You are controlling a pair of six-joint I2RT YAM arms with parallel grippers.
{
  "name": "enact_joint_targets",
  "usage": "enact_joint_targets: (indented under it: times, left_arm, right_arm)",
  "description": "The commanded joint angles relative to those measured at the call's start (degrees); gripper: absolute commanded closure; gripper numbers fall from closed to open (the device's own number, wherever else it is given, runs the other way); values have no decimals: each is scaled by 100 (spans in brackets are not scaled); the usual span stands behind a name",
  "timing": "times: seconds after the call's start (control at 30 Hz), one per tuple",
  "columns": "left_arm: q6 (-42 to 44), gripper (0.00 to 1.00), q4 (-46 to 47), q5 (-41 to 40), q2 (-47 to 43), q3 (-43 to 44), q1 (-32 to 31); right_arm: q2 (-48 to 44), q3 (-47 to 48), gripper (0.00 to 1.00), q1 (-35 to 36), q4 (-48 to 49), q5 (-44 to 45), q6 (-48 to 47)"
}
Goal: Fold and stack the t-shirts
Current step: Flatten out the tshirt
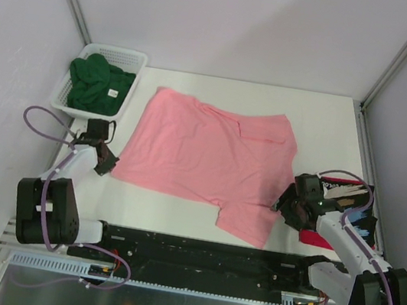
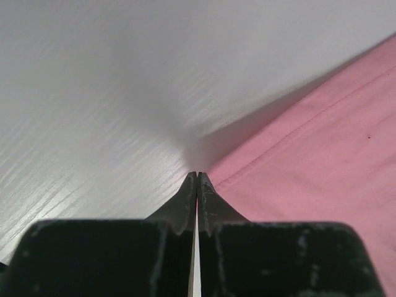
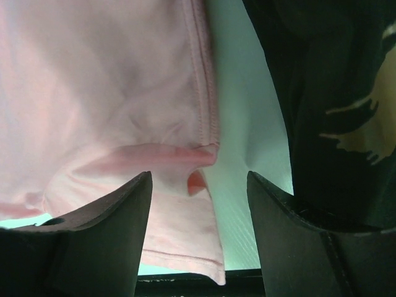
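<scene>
The salmon-pink t-shirt (image 1: 203,156) lies spread flat in the middle of the table. My left gripper (image 1: 106,162) is at its near-left corner, shut; in the left wrist view the fingertips (image 2: 197,175) meet on the hem edge of the pink t-shirt (image 2: 322,154). My right gripper (image 1: 288,205) hangs open over the near-right sleeve; its jaws (image 3: 198,179) straddle the sleeve corner of the pink t-shirt (image 3: 93,93). The black printed t-shirt (image 1: 347,197) (image 3: 334,93) lies right of it, with a bit of the red t-shirt (image 1: 319,239) beneath the arm. The dark green t-shirt (image 1: 98,85) sits in the basket.
A white mesh basket (image 1: 115,51) stands at the far left by the wall. Metal frame posts rise at both back corners. A black rail (image 1: 195,253) runs along the near table edge between the arm bases.
</scene>
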Motion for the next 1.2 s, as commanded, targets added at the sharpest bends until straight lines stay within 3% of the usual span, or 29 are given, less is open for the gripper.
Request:
enact_joint_targets:
  times: [0.0,0.17,0.27,0.33,0.47,0.53,0.77,1.17]
  left_arm:
    - [3,100,-109,-297,-207,139,51]
    - [-23,100,-107,-200,-217,112,56]
    - [-18,100,-107,-143,-248,106,56]
    - [4,100,-107,-110,-332,100,54]
    - [193,100,-106,97,-626,234,55]
    - [351,100,-103,236,-857,387,49]
    - [892,100,-177,501,-1857,1404,48]
    - [631,100,-215,1012,-2595,3991,47]
  right_arm:
    - [-86,-136,34,109,98,150,247]
    - [112,-161,37,126,410,237,357]
    - [312,-161,46,154,683,242,415]
    - [452,-155,57,159,851,282,403]
    - [603,230,92,169,901,235,221]
    - [541,826,98,214,579,303,40]
    - [-192,2961,100,259,-517,591,-562]
    - [-887,5810,100,258,-1331,938,-966]
